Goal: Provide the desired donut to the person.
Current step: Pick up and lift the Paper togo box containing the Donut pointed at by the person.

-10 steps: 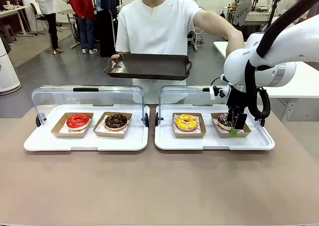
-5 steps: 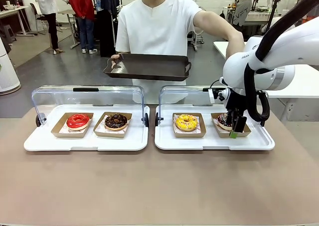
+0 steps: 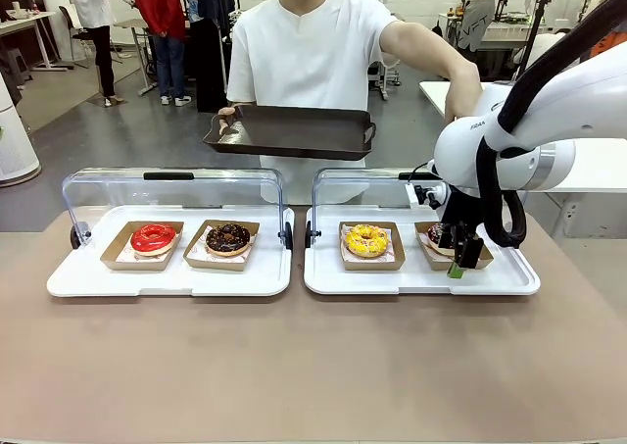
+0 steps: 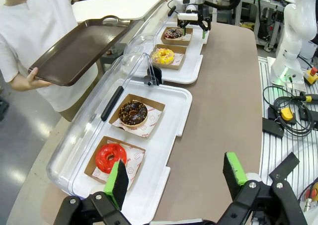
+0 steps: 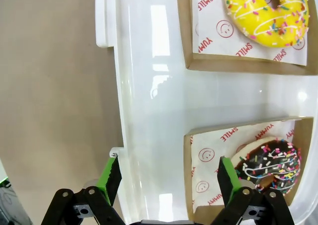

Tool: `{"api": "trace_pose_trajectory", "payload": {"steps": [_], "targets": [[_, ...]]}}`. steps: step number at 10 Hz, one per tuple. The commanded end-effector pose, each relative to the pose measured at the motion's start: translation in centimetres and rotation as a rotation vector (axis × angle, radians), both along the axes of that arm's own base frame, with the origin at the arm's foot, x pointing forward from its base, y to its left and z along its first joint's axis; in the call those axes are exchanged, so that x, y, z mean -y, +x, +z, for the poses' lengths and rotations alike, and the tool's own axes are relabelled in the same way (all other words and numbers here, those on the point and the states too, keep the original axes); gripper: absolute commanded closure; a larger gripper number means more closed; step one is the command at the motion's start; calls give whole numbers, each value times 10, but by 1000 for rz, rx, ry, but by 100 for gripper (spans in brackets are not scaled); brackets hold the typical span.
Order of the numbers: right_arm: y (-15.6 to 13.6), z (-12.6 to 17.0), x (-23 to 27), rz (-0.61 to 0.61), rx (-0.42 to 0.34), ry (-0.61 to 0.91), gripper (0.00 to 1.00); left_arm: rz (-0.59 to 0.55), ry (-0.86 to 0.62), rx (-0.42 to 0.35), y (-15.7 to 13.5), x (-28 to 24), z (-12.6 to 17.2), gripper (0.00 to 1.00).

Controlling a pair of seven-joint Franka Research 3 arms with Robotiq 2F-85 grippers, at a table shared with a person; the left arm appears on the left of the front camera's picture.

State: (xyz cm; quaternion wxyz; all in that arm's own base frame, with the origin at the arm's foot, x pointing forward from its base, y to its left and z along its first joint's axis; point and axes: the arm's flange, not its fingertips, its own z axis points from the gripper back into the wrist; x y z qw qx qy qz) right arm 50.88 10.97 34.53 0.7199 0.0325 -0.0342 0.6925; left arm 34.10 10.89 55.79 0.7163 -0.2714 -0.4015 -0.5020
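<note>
Nearest entry, the right gripper [image 3: 458,259]: I read it as spread wide and empty, pointing down over the near part of the right tray [image 5: 149,86]. One green pad [image 5: 110,171] hangs at that tray's outer rim, next to the bare table [image 5: 49,86]. The other pad hangs over the paper liner of the closest box [image 5: 188,185]. Just past that second pad, the sprinkled donut [image 5: 272,163] lies in the box, dark-iced, and I cannot see the pad touching it. One box along on the same tray, the yellow donut [image 5: 266,11] sits apart from both pads, on the side toward the table's middle. Behind the gripper, the clear lid [image 3: 367,184] stands raised. Next entry, the left gripper [image 4: 176,170]: also spread wide, with nothing between its pads, held high over the table's end by the left tray [image 4: 174,130]. Closest beyond one of its pads, the red donut [image 4: 110,155] sits boxed. The chocolate donut [image 4: 132,112] is in the box after it, under a second raised lid. Farthest entry, the person [image 3: 309,52], in a white shirt, stands across the table, well apart from both grippers. One hand [image 3: 227,116] holds the brown tray [image 3: 294,130] about level, above and behind the lids. The other arm reaches out toward the right arm's side.
</note>
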Motion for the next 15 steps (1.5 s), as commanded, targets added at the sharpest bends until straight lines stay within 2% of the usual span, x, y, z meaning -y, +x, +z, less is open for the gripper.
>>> {"api": "trace_pose_trajectory", "payload": {"steps": [1, 15], "targets": [[6, -7, -1, -12, 19, 24, 0, -1, -18, 16, 0, 0, 0, 0], [24, -30, -4, -3, -22, 35, 0, -1, -18, 16, 0, 0, 0, 0]]}}
